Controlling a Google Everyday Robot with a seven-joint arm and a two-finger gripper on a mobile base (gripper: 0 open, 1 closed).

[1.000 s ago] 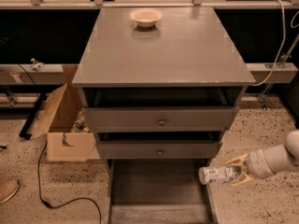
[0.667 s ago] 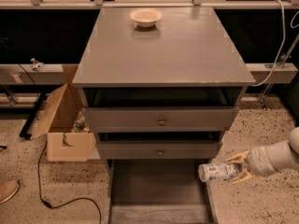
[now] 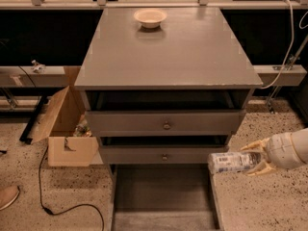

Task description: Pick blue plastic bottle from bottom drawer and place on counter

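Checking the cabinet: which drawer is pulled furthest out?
The bottom drawer: extended forward, upper drawers nearly flush. The claw holds the blue plastic bottle at its right.

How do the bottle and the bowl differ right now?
The small clear plastic bottle with a pale blue label lies sideways in the tool, beside the open grey bottom drawer; the shallow cream bowl sits upright on the flat grey counter. The bottle is long, the bowl round and open. Both are small and pale.

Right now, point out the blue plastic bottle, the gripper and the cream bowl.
blue plastic bottle point(image 3: 230, 162): camera view, label.
gripper point(image 3: 251, 159): camera view, lower right, between fingertips.
cream bowl point(image 3: 150, 17): camera view, inside.
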